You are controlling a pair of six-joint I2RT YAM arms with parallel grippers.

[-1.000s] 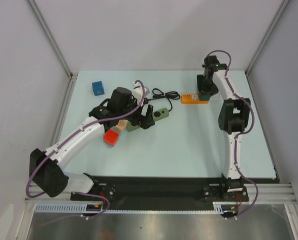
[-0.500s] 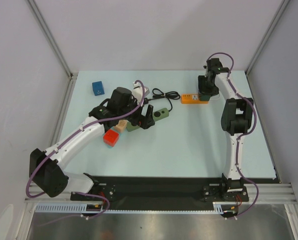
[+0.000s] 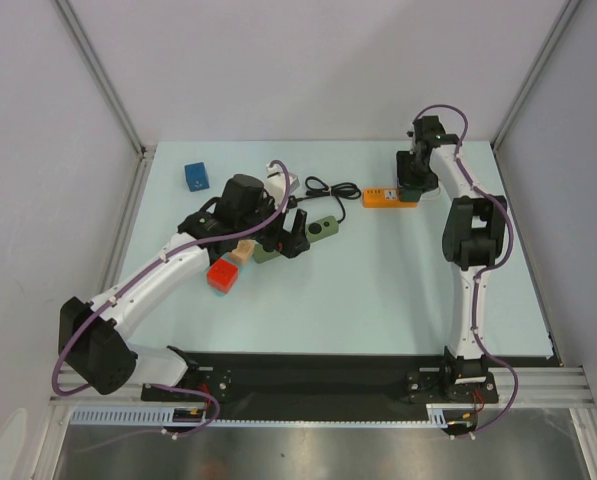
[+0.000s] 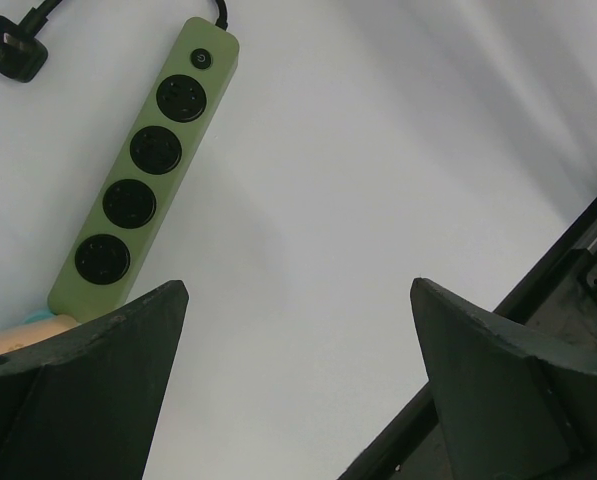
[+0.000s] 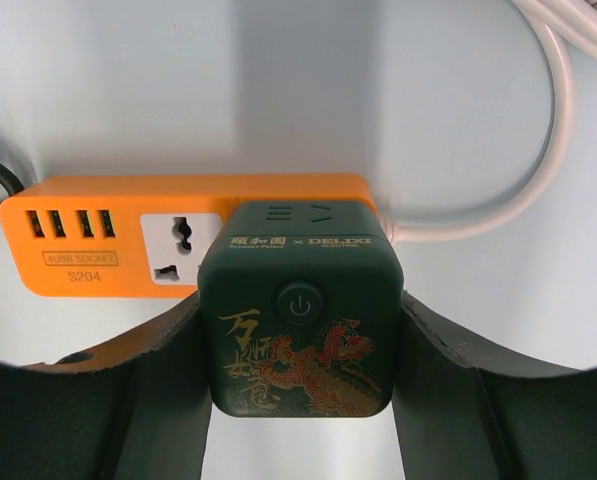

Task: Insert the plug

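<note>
An orange power strip (image 5: 108, 245) lies on the table at the back right (image 3: 390, 196). My right gripper (image 5: 300, 330) is shut on a dark green cube plug (image 5: 300, 310) with a gold dragon and a power button. The cube sits over the strip's right end, next to a free white socket. I cannot see its pins. My left gripper (image 4: 298, 300) is open and empty, high over bare table beside a green power strip (image 4: 143, 170), which also shows in the top view (image 3: 313, 232).
A black plug (image 4: 13, 50) and its cable lie beyond the green strip. A white cable (image 5: 548, 120) loops right of the orange strip. A blue cube (image 3: 196, 176), a red block (image 3: 222, 275) and a tan block (image 3: 241, 253) lie near the left arm.
My right arm has shifted a little over the orange strip, its wrist settling closer above the strip. The left arm has not moved.
</note>
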